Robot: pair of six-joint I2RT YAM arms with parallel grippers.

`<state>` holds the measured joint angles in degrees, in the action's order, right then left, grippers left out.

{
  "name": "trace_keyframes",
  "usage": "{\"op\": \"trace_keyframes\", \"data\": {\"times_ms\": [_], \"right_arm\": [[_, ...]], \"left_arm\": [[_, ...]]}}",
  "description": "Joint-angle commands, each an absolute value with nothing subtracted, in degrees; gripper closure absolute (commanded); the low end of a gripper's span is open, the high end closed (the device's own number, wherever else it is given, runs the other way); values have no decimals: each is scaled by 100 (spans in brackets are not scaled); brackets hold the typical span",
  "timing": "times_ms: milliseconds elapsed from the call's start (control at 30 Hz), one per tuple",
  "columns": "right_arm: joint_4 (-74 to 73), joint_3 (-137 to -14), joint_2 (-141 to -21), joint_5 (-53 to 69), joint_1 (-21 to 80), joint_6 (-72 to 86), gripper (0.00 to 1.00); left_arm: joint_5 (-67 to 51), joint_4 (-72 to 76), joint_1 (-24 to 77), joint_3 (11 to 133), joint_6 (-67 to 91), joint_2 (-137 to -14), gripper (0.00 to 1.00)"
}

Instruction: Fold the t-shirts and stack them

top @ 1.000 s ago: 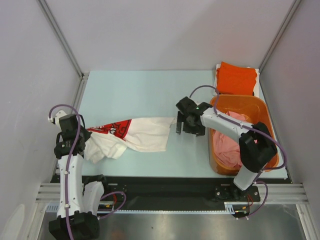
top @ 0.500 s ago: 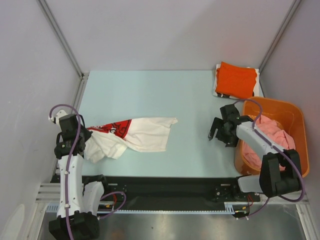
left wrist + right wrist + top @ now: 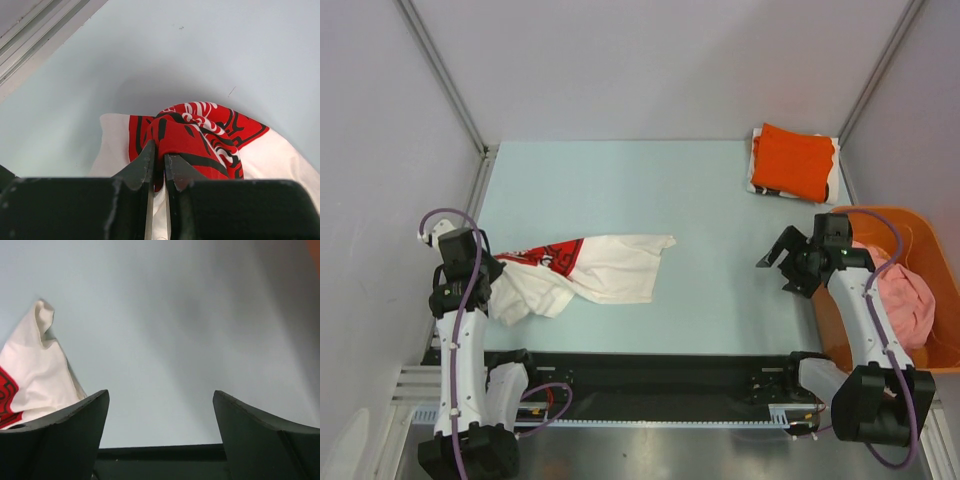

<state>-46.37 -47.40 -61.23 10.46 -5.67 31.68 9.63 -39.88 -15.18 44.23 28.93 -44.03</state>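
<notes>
My left gripper is pinched almost closed on a bunched fold of the white t-shirt, right at the red-and-black print. In the overhead view that hold sits at the left edge of the table. From my fingers the shirt runs rightward across the middle of the frame, its long axis roughly left to right and rising a little towards a free corner at its right end. The part nearest me is rumpled and doubled over, not flat. My right gripper hangs right of centre with its jaws spread wide, holding nothing, its back pushing the orange basket to the right. It faces that free corner, which shows at the left edge of its wrist view, but it is well apart from it with bare table between. That arm is the nearer one to the loose end, so I judge that spreading the shirt depends on it reaching left along that axis. Just behind it is the orange basket with the pink t-shirt inside. The folded orange t-shirt lies at the upper right.
</notes>
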Motion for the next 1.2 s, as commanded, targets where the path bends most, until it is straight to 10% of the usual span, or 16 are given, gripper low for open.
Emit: {"op": "trace_keyframes", "data": {"times_ms": [0, 600, 1167], "right_arm": [[-4474, -4711, -6125, 603, -984, 3129, 8], [-3446, -6590, -8435, -502, 4559, 4016, 3], [-2206, -6864, -10476, 123, 5132, 4096, 31]], "left_arm": [[765, -3762, -1538, 4395, 2830, -4289, 87], [141, -3656, -1529, 4465, 2628, -4377, 80], [290, -3595, -1538, 4351, 2637, -4324, 79]]}}
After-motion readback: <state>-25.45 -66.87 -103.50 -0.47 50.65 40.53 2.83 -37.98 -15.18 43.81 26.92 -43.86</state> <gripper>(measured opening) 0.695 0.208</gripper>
